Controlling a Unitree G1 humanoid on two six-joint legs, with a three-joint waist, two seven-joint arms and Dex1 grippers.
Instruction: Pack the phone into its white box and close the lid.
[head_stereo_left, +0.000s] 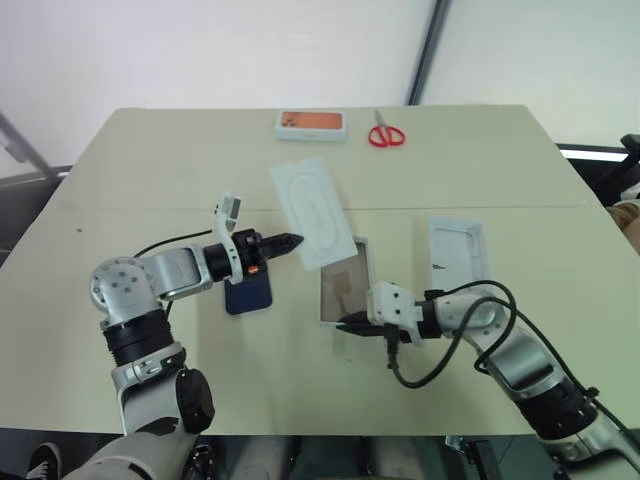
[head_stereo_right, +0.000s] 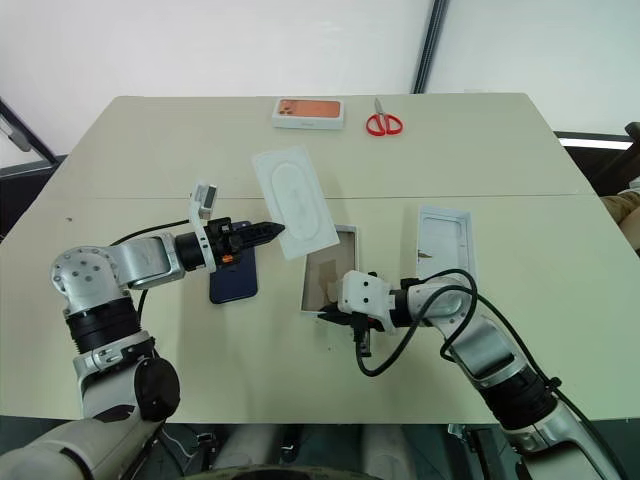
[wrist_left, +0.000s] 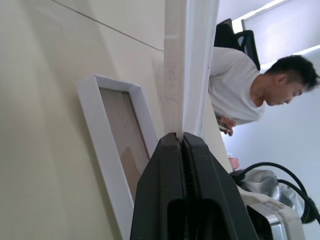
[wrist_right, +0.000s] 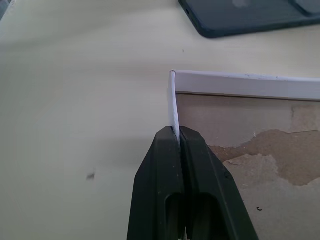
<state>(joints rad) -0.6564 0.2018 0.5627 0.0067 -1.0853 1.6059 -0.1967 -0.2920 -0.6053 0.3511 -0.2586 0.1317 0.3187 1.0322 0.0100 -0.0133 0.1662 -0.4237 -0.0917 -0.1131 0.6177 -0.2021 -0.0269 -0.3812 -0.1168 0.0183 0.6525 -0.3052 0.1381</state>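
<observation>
A: Packing's barely begun? The phone (head_stereo_left: 250, 291) lies bare on the table (head_stereo_left: 130, 170), just left of the white box (head_stereo_left: 347, 283).

B: Yep. Left gripper (head_stereo_left: 291, 241) is pinching the flat white card (head_stereo_left: 313, 211) up off it, right gripper (wrist_right: 176, 134) is clamped on the box's near wall. Lid (head_stereo_left: 459, 257) sits open-side-up to the right, unused.

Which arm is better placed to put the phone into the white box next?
Left, once free: the phone lies just below the left gripper, which holds the white card. The right gripper pinches the white box wall.
</observation>
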